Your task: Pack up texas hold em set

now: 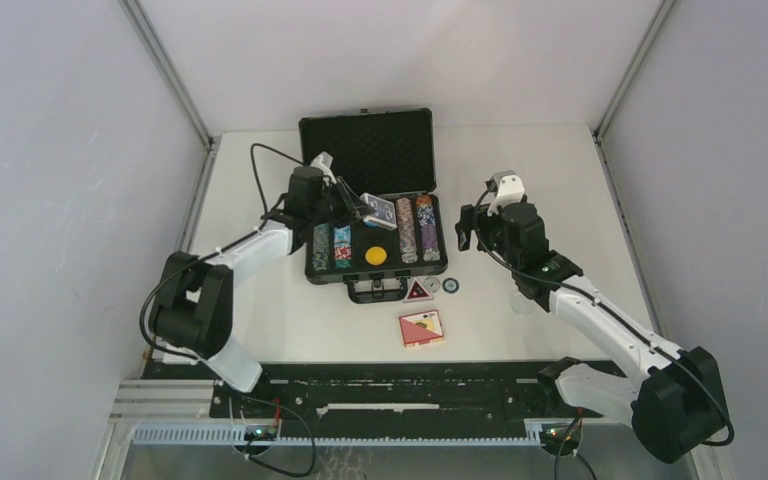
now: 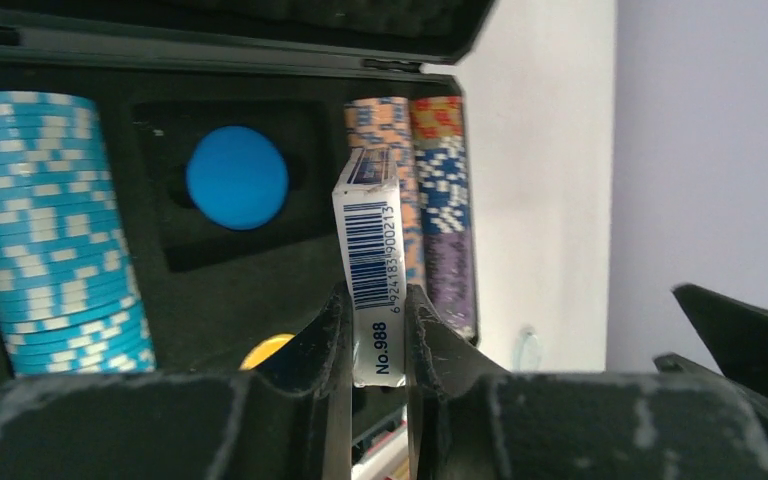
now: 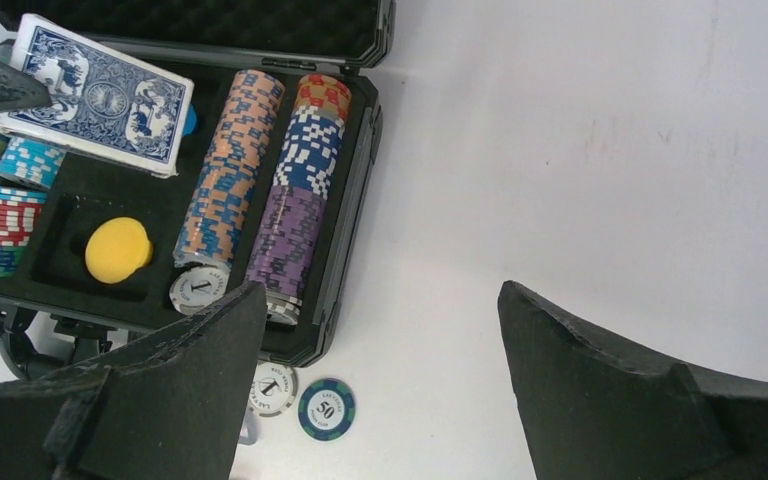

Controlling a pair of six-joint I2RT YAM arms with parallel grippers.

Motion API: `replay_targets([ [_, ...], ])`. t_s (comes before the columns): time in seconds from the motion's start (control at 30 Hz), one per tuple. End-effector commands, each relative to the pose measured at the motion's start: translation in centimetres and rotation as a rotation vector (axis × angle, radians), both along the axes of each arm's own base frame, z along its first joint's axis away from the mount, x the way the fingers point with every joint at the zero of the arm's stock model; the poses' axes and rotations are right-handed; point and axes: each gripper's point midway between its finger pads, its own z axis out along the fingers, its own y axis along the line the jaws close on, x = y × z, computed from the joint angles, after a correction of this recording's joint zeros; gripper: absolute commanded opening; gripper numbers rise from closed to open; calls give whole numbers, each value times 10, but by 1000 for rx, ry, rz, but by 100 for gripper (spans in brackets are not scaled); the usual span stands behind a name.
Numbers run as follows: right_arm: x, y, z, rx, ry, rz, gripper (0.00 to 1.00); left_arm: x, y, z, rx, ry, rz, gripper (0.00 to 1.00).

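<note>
Chips [image 1: 407,232] fill the case [image 1: 365,150]; my left fingers [image 2: 340,325] pinch the blue deck [image 3: 95,95], my right fingers [image 1: 467,228] gape empty. Red deck [image 1: 421,328], triangle [image 1: 418,291] and two loose chips [image 3: 326,408] lie on the bench [image 1: 560,180], lower centre.

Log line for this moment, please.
left pincer: shut on blue card deck, over open briefcase | right pincer: open, empty | red card deck: on table

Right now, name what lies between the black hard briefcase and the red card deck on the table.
A red triangular button, with two loose round chips just to its right, seen in the top view.
</note>
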Motion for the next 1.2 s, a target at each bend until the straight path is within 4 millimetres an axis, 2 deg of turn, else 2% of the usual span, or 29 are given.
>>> replay_targets([
  [0.0, 7, 4, 5, 35, -23, 2, 92, 38, 6, 30, -13, -110, 112, 0],
  [0.27, 11, 9, -3, 50, -1, 29, 92, 60, 14, 14, 55, -108, 145, 0],
  [0.43, 12, 8, -10, 45, 20, 23, 92, 64, 18, 3, 69, -85, 141, 0],
  [0.53, 12, 8, -12, 46, 27, 22, 92, 64, 16, -12, 102, -36, 101, 0],
  [0.6, 12, 8, -14, 46, 31, 26, 92, 61, 15, -23, 116, -4, 77, 0],
  [0.67, 12, 8, -15, 46, 36, 25, 92, 56, 13, -27, 105, 15, 57, 0],
  [0.93, 12, 13, -18, 60, 48, 43, 92, 22, 9, -9, 45, 29, -17, 0],
  [1.17, 10, 15, -20, 67, 61, 53, 92, 7, 10, -18, 50, 80, -45, 0],
])
